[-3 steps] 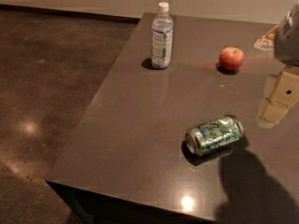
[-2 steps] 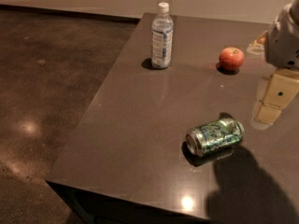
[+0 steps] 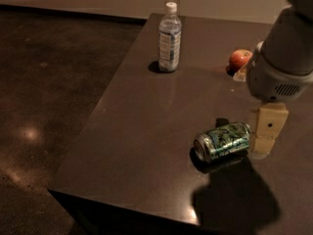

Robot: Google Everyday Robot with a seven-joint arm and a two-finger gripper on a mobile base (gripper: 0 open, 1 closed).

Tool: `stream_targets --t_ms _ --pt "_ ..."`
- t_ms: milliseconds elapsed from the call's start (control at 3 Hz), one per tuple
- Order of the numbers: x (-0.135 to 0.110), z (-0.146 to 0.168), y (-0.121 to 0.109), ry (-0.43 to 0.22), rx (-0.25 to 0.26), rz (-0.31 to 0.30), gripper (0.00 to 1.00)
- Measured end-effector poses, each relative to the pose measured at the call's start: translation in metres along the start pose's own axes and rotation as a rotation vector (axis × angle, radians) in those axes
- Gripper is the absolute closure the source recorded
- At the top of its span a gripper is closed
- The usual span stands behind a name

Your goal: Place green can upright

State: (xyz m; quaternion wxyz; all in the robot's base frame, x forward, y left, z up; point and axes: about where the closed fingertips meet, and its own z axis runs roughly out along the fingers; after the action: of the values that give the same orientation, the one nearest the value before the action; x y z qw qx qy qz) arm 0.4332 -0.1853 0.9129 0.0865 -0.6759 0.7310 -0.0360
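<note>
No text can be read: the print on the green can and the label on the water bottle are illegible. The gripper hangs just right of the can.

The can looks like thin metal, with a shiny green printed side and a bare silver end. The bottle is clear glossy plastic with a matt white cap. The table is dark, smooth and half-glossy, with a glint near its front edge. The floor is mottled and polished with a soft sheen. The gripper, just beside the can, is matt pale plastic. The arm above it has a smooth grey casing. The apple has smooth skin.
</note>
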Motion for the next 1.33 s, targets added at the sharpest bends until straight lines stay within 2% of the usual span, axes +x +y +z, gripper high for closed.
stream_targets --t_ms 667,1000,1333 --pt "-0.01 0.047 0.034 0.012 -0.114 -0.201 0.0" --pt "-0.015 0.061 0.046 0.018 -0.149 -0.28 0.0" --pt "-0.02 0.069 0.053 0.014 -0.159 -0.34 0.21"
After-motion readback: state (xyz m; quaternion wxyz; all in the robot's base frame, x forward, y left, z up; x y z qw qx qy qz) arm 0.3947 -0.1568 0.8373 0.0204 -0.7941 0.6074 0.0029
